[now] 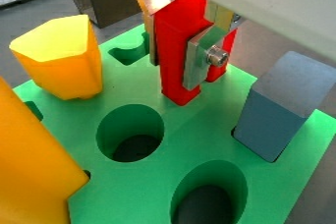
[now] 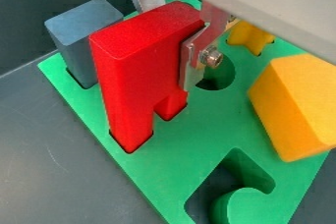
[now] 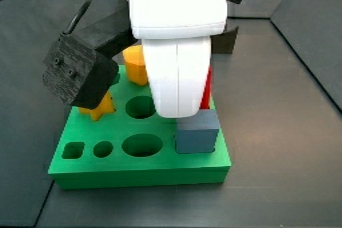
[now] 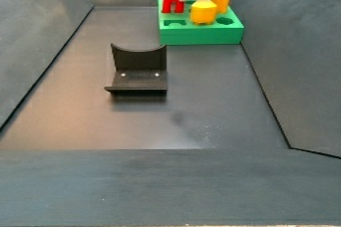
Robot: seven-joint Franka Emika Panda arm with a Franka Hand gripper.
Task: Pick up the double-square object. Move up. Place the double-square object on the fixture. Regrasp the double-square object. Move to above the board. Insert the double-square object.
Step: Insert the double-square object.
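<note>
The double-square object (image 1: pixel 178 31) is a tall red block with a notch in its lower end, standing upright. My gripper (image 1: pixel 180 56) is shut on its upper part, with a silver finger (image 1: pixel 197 66) pressed against it. Its lower end meets the green board (image 1: pixel 157 174), and in a wrist view it seems to sit a little way into a hole (image 2: pixel 129 144). In a side view the white gripper body (image 3: pixel 174 32) hides most of the block, leaving a red sliver (image 3: pixel 210 87). The dark fixture (image 4: pixel 136 70) stands on the floor apart from the board (image 4: pixel 200 34).
A blue cube (image 1: pixel 278 105) stands in the board right beside the red block. Yellow pieces (image 1: pixel 59 56) (image 2: pixel 296 105) stand in other holes. Round holes (image 1: pixel 132 135) lie open. The bin's dark sloping walls (image 4: pixel 54 52) enclose the floor.
</note>
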